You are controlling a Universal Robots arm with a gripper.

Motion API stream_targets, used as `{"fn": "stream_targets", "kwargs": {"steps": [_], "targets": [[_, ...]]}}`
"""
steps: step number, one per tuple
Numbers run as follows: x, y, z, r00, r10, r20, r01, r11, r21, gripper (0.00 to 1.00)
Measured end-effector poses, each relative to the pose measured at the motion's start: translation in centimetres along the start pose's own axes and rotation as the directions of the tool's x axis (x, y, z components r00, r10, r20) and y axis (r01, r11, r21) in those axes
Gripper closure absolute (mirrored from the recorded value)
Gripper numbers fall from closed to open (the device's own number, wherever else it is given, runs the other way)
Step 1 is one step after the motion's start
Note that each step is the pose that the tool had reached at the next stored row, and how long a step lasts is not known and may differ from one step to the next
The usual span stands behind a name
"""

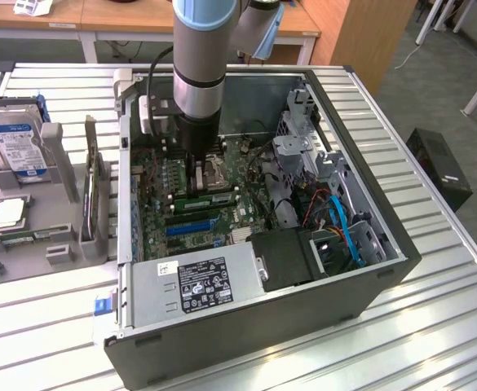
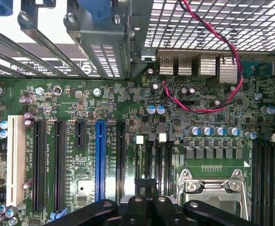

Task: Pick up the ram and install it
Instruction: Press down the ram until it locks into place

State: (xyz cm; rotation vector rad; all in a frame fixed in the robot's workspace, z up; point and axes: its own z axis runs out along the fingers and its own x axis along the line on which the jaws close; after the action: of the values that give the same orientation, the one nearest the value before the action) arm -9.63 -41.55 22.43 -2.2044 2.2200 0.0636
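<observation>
The ram is a thin green stick lying along the memory slots on the motherboard inside the open computer case, beside the processor socket. My gripper reaches straight down into the case and its tip meets the stick's top edge near one end. In the wrist view my gripper has its black fingers pressed together, shut, directly over the black memory slots with white clips. No green shows between the fingers, so I cannot tell if they pinch the stick or only rest on it.
A grey power supply fills the case's near end, and a drive cage with red and blue cables lines the exterior view's right. Outside, at the exterior view's left, a grey rack holds a hard drive and an upright green card.
</observation>
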Motion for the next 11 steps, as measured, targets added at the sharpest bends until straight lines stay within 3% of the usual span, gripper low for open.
{"fn": "stream_targets", "kwargs": {"steps": [11], "targets": [[0.01,0.00,0.12,1.0000,0.000,-0.0002,0.000,1.0000,-0.0002,0.89]]}}
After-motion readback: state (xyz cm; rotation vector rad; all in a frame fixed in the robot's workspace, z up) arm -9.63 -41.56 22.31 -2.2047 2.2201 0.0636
